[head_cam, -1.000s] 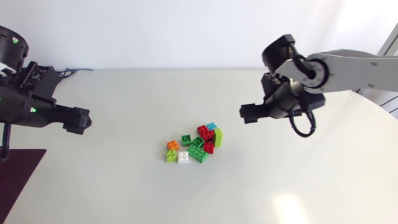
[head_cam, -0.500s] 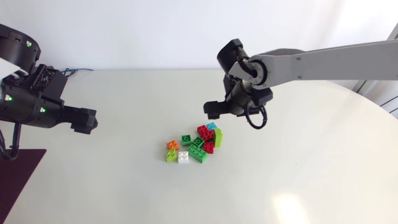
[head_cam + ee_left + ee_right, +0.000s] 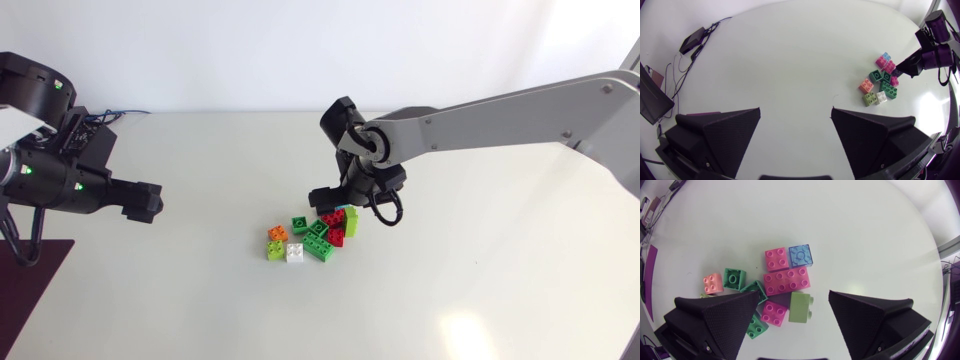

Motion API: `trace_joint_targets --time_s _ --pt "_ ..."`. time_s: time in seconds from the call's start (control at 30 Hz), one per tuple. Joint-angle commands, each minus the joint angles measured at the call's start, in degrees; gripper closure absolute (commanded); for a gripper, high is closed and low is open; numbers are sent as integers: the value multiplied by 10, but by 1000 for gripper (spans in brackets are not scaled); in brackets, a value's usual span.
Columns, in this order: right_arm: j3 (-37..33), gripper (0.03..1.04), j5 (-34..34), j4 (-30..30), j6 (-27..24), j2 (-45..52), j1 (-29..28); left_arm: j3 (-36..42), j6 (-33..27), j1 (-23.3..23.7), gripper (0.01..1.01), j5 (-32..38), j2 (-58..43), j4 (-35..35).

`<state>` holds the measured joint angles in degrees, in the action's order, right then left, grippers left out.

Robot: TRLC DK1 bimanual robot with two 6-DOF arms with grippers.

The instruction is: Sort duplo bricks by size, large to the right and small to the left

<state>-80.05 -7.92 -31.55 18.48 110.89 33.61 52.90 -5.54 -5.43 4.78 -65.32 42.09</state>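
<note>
Hanging spread wide over the duplo bricks (image 3: 315, 232) clustered mid-worktop (image 3: 480, 280), the right claw (image 3: 327, 194) touches none. Left claw (image 3: 148, 202), equally wide, sits well apart from them.

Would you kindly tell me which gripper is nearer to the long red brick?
Right. The right gripper hangs just above the long red brick; the left gripper is far away from it.

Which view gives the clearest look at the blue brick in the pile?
The right wrist view: the blue brick lies just ahead of the right gripper, its top fully visible. The head view shows only a sliver of it beside that gripper; the left wrist view shows it small and far off.
</note>
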Motion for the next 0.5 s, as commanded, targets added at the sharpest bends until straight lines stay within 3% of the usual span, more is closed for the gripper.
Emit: trace_joint_targets --time_s 0.0,0.4,0.47 --pt "16 85 -6 -4 14 8 -5 -19 16 -5 43 2 -2 -9" --pt "44 102 2 1 7 33 -31 -35 16 -9 43 2 0 -21" --pt "39 148 3 1 7 33 -28 -36 17 -9 43 2 0 -23"
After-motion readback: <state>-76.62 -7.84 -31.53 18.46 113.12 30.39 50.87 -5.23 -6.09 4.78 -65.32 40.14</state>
